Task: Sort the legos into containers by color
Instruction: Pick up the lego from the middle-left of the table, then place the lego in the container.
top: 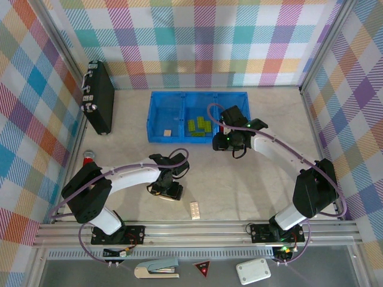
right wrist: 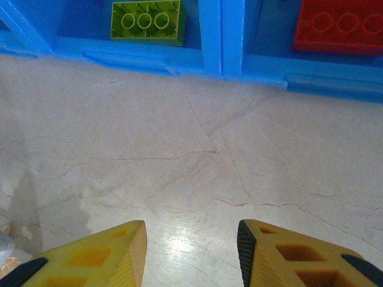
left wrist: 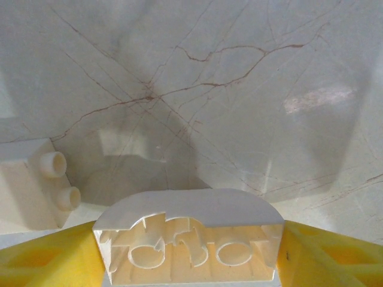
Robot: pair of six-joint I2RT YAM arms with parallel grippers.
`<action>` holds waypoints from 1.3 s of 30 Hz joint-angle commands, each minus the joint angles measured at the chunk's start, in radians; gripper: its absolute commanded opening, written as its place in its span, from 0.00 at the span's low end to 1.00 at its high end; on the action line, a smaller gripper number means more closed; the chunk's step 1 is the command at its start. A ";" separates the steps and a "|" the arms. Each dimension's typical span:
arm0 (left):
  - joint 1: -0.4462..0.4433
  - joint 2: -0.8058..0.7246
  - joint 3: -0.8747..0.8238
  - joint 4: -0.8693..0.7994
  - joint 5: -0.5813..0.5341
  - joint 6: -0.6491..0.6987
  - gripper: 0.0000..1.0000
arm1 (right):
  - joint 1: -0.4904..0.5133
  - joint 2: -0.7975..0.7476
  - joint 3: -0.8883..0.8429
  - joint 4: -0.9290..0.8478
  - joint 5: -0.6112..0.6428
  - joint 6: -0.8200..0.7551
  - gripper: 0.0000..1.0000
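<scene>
The left gripper [left wrist: 191,263] has its yellow fingers [left wrist: 54,257] pressed against the two short ends of a cream brick [left wrist: 191,221], so it is closed on this brick. The long axis of the brick runs from one finger to the other, and its hollow underside faces the wrist camera. Just beside it, on the left in the wrist view, another cream lego [left wrist: 30,191] lies on the table [left wrist: 239,89] with two studs turned toward the held brick. This gripper works near the near edge of the table, left of the middle.

The right gripper [right wrist: 191,230] has its fingers partly apart with nothing between them. It hangs over the bare table, just before the near wall of the blue tray [top: 157,139], which stands toward the far edge. In the middle compartment a green brick [right wrist: 146,23] lies hollow side up, long axis along that wall. A red brick [right wrist: 341,27] lies in the right compartment, turned the same way.
</scene>
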 commanded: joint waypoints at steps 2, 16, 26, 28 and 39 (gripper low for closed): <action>-0.013 -0.006 0.012 -0.048 -0.015 -0.019 0.70 | -0.005 -0.027 -0.006 -0.001 -0.011 0.012 0.46; -0.013 -0.005 0.116 -0.096 -0.056 0.003 0.67 | -0.005 -0.035 -0.009 -0.011 0.001 0.012 0.46; 0.010 0.108 0.325 -0.168 -0.114 0.064 0.67 | -0.007 -0.071 -0.020 -0.042 0.049 0.009 0.46; 0.025 0.137 0.364 -0.174 -0.113 0.078 0.67 | -0.011 -0.082 -0.023 -0.054 0.067 0.010 0.46; 0.153 0.241 0.562 -0.207 -0.101 0.156 0.67 | -0.066 -0.175 -0.074 -0.114 0.102 0.017 0.46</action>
